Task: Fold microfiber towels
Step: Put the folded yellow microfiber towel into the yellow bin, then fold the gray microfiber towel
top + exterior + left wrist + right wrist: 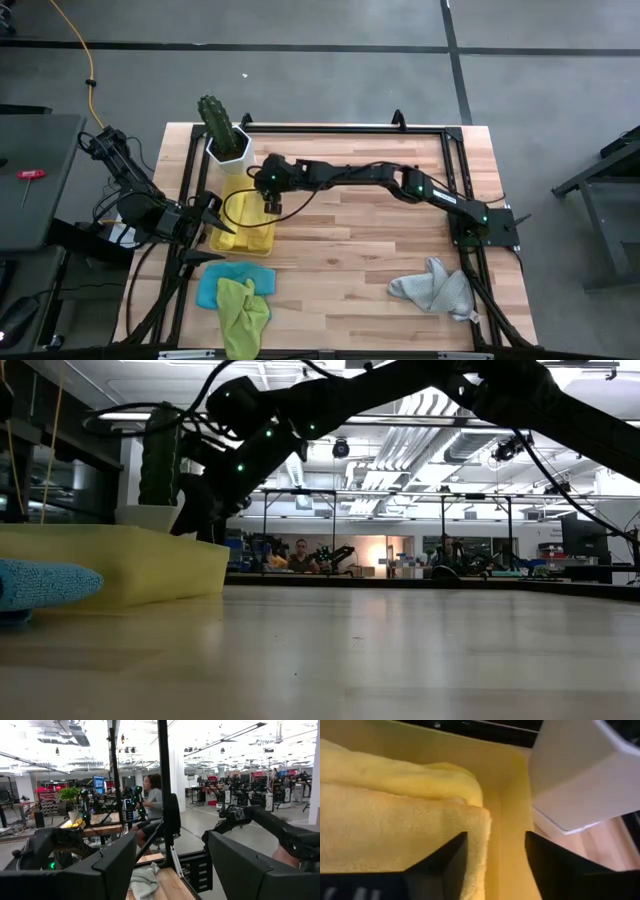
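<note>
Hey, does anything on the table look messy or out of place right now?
Yes: the grey microfiber towel lies crumpled near the table's right front corner, and the lime green towel is bunched over the light blue towel, hanging past the front edge.

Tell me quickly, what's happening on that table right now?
Right gripper over the translucent yellow plastic tray, jaws open above folded yellow microfiber towels. Left gripper open, waiting at the tray's left. White cactus pot close beside.

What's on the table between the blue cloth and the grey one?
Nothing but bare wood. In the high view, the table runs empty from the blue towel, with the green towel on it, to the grey towel.
</note>
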Robot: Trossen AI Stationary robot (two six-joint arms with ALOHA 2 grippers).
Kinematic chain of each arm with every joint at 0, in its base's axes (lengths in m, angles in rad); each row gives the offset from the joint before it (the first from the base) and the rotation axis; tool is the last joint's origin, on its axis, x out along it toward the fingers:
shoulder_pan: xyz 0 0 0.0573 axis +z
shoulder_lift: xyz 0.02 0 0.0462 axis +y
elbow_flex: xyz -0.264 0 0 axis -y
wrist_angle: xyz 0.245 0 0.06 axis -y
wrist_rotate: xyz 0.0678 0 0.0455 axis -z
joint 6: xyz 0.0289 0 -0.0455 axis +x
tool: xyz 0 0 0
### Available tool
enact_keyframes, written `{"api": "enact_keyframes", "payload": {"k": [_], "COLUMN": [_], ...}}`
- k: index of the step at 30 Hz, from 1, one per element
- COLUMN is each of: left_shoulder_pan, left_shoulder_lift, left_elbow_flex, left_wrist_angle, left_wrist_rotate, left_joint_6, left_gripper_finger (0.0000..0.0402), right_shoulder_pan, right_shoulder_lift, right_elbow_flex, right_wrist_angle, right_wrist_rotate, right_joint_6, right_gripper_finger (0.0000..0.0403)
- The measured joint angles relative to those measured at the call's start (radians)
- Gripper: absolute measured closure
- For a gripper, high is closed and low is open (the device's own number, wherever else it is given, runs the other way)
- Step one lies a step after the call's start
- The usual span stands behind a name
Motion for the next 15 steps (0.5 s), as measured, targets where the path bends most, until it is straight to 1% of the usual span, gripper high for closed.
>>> {"api": "enact_keyframes", "payload": {"k": [3, 5, 8, 10, 13, 15], "left_shoulder_pan": [0.000, 0.000, 0.000, 0.000, 0.000, 0.000], "left_shoulder_lift": [0.005, 0.011, 0.020, 0.024, 0.030, 0.033], "left_elbow_flex": [0.000, 0.000, 0.000, 0.000, 0.000, 0.000], "left_wrist_angle": [0.000, -0.001, 0.000, -0.001, -0.001, -0.002], "left_wrist_rotate": [0.000, 0.000, 0.000, 0.000, -0.011, -0.023], "left_joint_6": [0.000, 0.000, -0.001, -0.001, -0.004, -0.013], "left_gripper_finger": [0.0163, 0.0163, 0.0163, 0.0163, 0.0163, 0.0163], "right_shoulder_pan": [0.000, 0.001, 0.001, 0.002, 0.001, 0.000], "right_shoulder_lift": [0.000, -0.016, -0.089, -0.137, -0.212, -0.268], "right_elbow_flex": [0.063, 0.080, 0.029, 0.012, -0.043, -0.123], "right_wrist_angle": [-0.104, -0.152, -0.200, -0.292, -0.402, -0.444], "right_wrist_rotate": [0.002, 0.015, 0.086, 0.141, 0.158, 0.173], "right_joint_6": [-0.013, -0.038, -0.067, -0.074, -0.041, -0.017], "right_gripper_finger": [0.0186, 0.0177, 0.0176, 0.0180, 0.0191, 0.0199]}}
